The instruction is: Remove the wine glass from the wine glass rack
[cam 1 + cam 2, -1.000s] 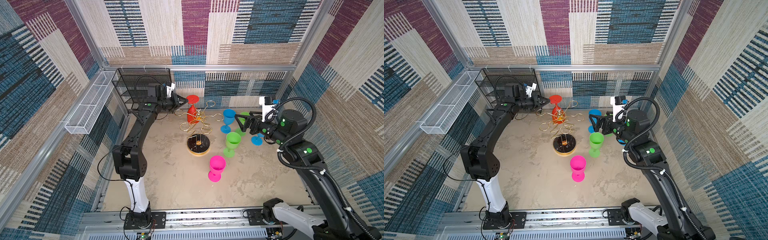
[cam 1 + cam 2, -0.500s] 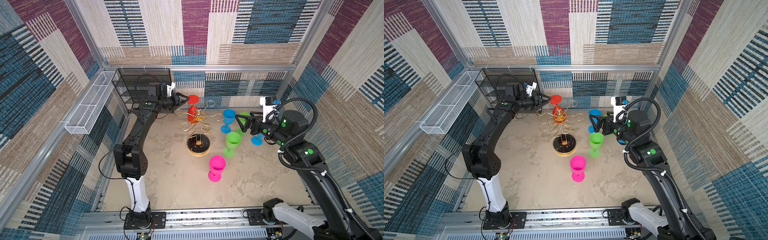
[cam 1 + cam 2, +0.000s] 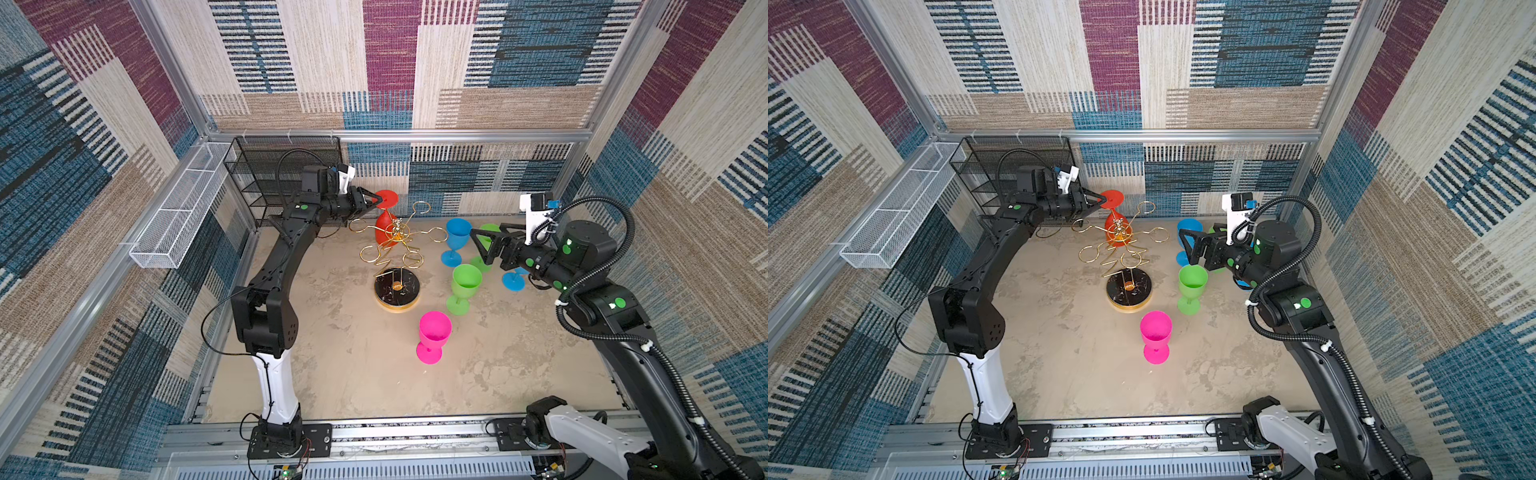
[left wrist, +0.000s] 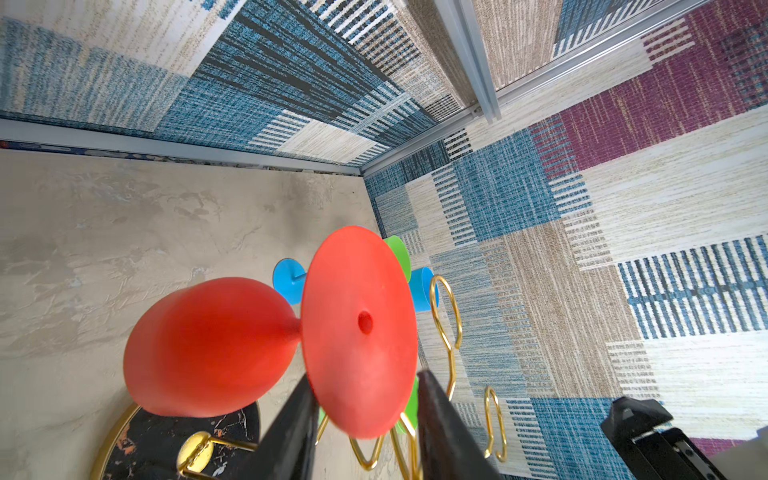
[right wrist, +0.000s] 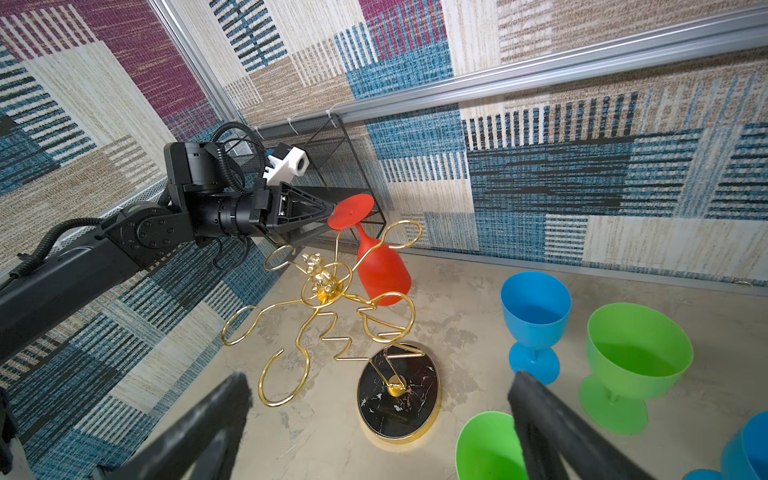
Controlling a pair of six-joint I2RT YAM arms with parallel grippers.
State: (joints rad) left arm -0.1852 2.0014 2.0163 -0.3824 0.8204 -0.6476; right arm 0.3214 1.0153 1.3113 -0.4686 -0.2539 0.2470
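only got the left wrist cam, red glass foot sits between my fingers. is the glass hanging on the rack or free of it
Observer: The red glass hangs upside down on the far side of the gold rack, toward the back wall, with its bowl clear of the table. How it is seated there I cannot tell.
Operator: any other glasses on the rack
Observer: None. The rest of the rack is bare.
Operator: where's the right arm
Observer: The right gripper is open and empty. It is beside the blue glass, across the rack from the left gripper.
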